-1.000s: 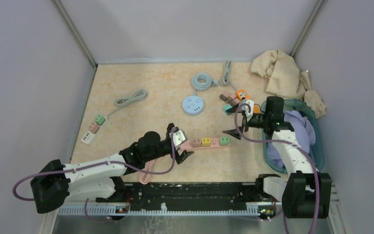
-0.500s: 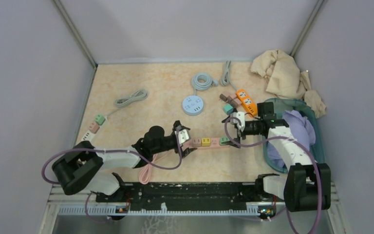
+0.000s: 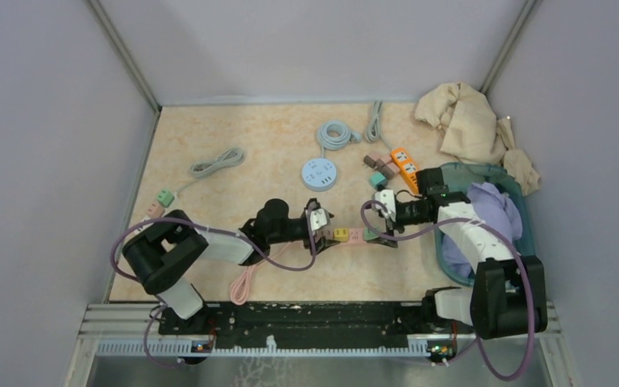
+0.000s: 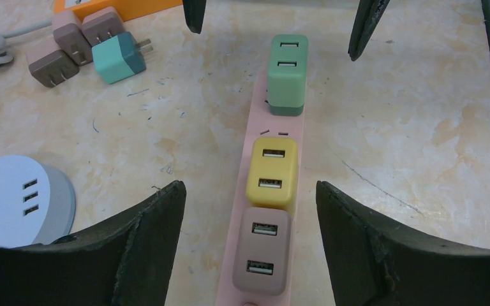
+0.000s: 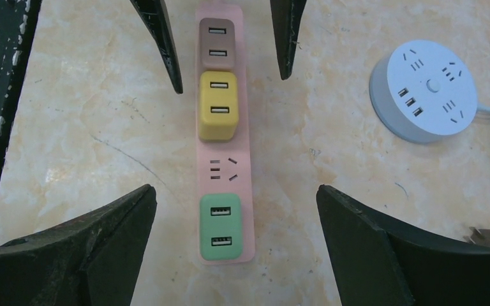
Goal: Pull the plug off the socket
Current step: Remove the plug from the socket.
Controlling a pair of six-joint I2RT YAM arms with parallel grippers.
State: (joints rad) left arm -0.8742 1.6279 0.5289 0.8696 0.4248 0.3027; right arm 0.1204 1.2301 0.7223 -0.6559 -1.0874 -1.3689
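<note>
A pink socket strip (image 3: 355,236) lies flat with three plugs in it: brown (image 4: 263,250), yellow (image 4: 272,172) and green (image 4: 287,73). My left gripper (image 4: 247,191) is open and straddles the brown and yellow end, with a gap on each side of the plugs. From the opposite end, my right gripper (image 5: 236,191) stands open wide around the green plug (image 5: 222,226), touching nothing. In the top view the left gripper (image 3: 320,226) and the right gripper (image 3: 383,224) face each other across the strip. An empty outlet (image 5: 223,169) shows between yellow and green.
A round white socket hub (image 3: 319,173) sits behind the strip. Loose adapters (image 4: 86,44) and an orange strip (image 3: 405,165) lie further back. A teal basket (image 3: 527,242) of cloth stands at the right. The pink cord (image 3: 246,282) loops near the front edge.
Both arms have closed in on the pink strip, the left from the left end and the right coming down at the green end. The left jaws have narrowed a little.
</note>
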